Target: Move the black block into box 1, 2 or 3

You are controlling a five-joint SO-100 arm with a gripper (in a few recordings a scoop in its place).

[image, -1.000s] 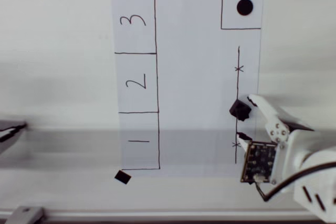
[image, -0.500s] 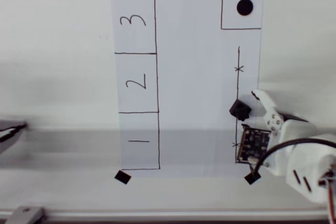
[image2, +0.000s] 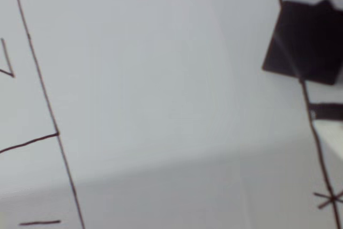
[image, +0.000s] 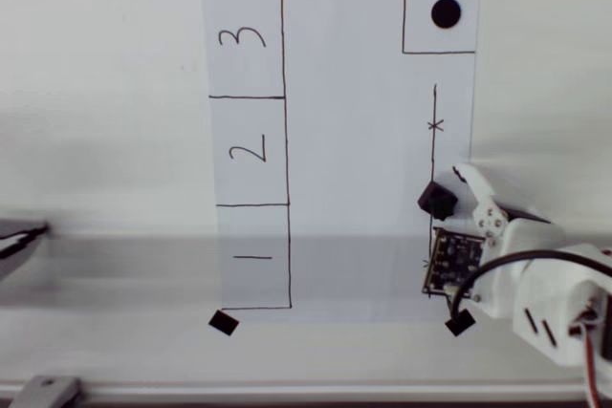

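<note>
The black block (image: 437,201) lies on the pen line near the right edge of the white paper (image: 354,140). My white gripper (image: 448,205) is open right beside it. One finger (image: 470,186) reaches past the block's right side, and the other is hidden under the wrist camera board (image: 452,262) just below the block. In the wrist view the block (image2: 303,42) sits at the upper right, with a dark fingertip (image2: 327,112) just below it. Box 1 (image: 253,257), marked with a short dash, is at the paper's lower left, far left of the block.
Box 2 (image: 249,150) and box 3 (image: 244,38) stack above box 1. A flat black dot (image: 446,12) sits in a drawn square at the upper right. Tape pieces (image: 223,323) hold the paper's corners. A metal rail (image: 287,392) runs along the bottom edge.
The arm has come down lower beside the block, and the wrist board still sits just below it. The block has not moved.
</note>
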